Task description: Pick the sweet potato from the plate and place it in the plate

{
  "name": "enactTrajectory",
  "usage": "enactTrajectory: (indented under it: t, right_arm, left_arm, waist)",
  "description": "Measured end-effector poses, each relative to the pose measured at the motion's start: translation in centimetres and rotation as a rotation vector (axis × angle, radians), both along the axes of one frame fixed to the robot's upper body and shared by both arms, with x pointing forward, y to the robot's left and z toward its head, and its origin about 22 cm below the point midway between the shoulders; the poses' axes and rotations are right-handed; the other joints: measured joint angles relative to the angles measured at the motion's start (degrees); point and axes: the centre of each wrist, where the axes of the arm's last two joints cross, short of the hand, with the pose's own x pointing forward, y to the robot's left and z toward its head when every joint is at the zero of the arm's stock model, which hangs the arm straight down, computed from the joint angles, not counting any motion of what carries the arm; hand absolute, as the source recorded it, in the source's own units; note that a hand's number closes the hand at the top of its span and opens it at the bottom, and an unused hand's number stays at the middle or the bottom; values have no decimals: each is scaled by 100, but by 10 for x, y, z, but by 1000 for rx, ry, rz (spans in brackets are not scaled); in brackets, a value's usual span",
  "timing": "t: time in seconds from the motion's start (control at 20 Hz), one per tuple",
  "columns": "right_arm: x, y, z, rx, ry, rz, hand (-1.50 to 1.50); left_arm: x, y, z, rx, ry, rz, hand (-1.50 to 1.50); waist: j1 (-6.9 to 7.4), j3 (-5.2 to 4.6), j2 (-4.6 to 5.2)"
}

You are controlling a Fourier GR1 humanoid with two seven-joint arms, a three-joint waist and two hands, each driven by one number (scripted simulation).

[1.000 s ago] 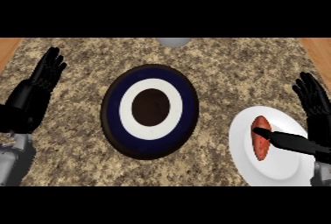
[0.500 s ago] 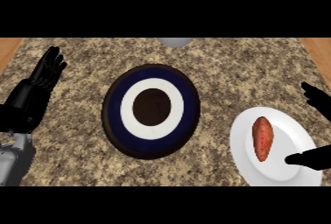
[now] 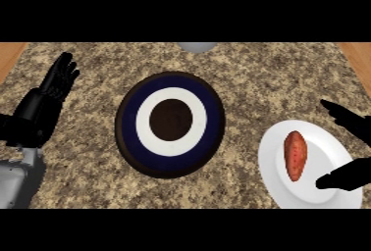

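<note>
The speckled stone table (image 3: 87, 181) ran from the top of the view to the bottom, with a strip of wood showing past its left and right sides at the upper corners. A grey round thing (image 3: 197, 46) sat half cut off at the far edge. Bare stone lay open between the left hand and the dark plate, and a narrower band of it between the two plates.

The dark plate (image 3: 171, 123), ringed navy, white and brown, sat at the middle and held nothing. The white plate (image 3: 319, 191) lay at the lower right, its right side stopping just short of the edge of the view. The sweet potato (image 3: 296, 155) lay lengthwise on it, left of its middle.

The right hand (image 3: 349, 175) came in from the right edge, fingers spread wide: one dark part reached over the plate's upper right rim, another lay over its lower right part just beside the sweet potato's lower end, touching nothing that could be seen. The left hand (image 3: 45, 108) rested at the left edge, fingers straight and upright, holding nothing.
</note>
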Motion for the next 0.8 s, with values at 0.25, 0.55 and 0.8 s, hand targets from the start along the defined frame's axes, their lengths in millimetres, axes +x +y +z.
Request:
enactTrajectory:
  t: [0.25,0.55,0.8]
  right_arm:
    - [7,0,-16,-79,67,-21,-150]
    - [13,-1,-42,-113,145,-34,-150]
    - [14,6,-66,-108,171,-23,-150]
  left_arm:
    - [4,-2,2,-4,-11,-2,0]
    - [-1,1,3,-4,-3,-4,0]
    - [0,2,-5,-5,-2,-6,0]
  waist:
    - [-2,2,3]
    - [1,4,1]
    - [-3,4,2]
